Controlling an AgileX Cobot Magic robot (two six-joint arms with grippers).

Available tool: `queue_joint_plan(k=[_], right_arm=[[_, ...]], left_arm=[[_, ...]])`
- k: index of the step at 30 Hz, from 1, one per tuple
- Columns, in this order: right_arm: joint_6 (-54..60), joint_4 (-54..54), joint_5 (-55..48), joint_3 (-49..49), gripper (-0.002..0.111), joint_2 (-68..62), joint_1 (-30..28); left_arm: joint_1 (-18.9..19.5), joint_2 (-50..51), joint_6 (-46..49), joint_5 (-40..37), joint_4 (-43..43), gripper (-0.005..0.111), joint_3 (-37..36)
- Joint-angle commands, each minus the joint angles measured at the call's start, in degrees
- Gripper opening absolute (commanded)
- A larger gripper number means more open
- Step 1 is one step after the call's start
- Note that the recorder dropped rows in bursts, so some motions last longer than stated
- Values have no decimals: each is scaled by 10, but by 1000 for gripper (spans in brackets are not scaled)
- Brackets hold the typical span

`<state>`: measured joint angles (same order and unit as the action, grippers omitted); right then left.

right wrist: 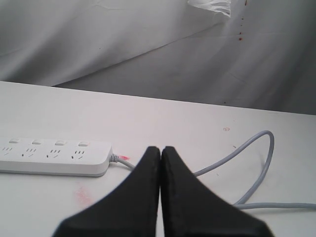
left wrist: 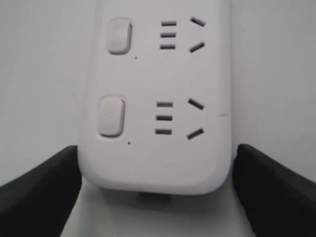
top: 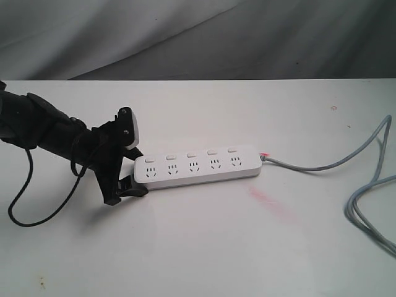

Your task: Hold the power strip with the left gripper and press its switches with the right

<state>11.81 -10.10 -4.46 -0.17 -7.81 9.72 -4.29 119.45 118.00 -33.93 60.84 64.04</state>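
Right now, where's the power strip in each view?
Exterior: power strip lies at the centre of frame.
Left wrist: its rounded end sits inside the left gripper.
Right wrist: beyond the shut right gripper, partly cut off.
Shared landmark: the switches.

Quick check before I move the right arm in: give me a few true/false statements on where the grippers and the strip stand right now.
1. The left gripper straddles the power strip's end opposite the cord. True.
2. The right gripper has its jaws open. False: they are closed together.
3. The right gripper is pressing a switch. False: it touches none of the switches and is off the strip, near the cord.
4. The strip shows five sockets in one row. True.
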Motion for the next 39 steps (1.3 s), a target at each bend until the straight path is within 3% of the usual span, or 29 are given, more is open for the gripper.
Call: queue_joint_plan(k=[1, 11, 39], right_arm=[[-2, 1, 2, 2, 0, 3, -5], [-2, 1, 2, 2, 0, 3, -5], [-2, 1, 2, 2, 0, 3, -5]], left_arm=[[-4, 5, -9, -4, -1, 78, 3], [-4, 5, -9, -4, -1, 65, 3], [-4, 5, -9, -4, -1, 65, 3]])
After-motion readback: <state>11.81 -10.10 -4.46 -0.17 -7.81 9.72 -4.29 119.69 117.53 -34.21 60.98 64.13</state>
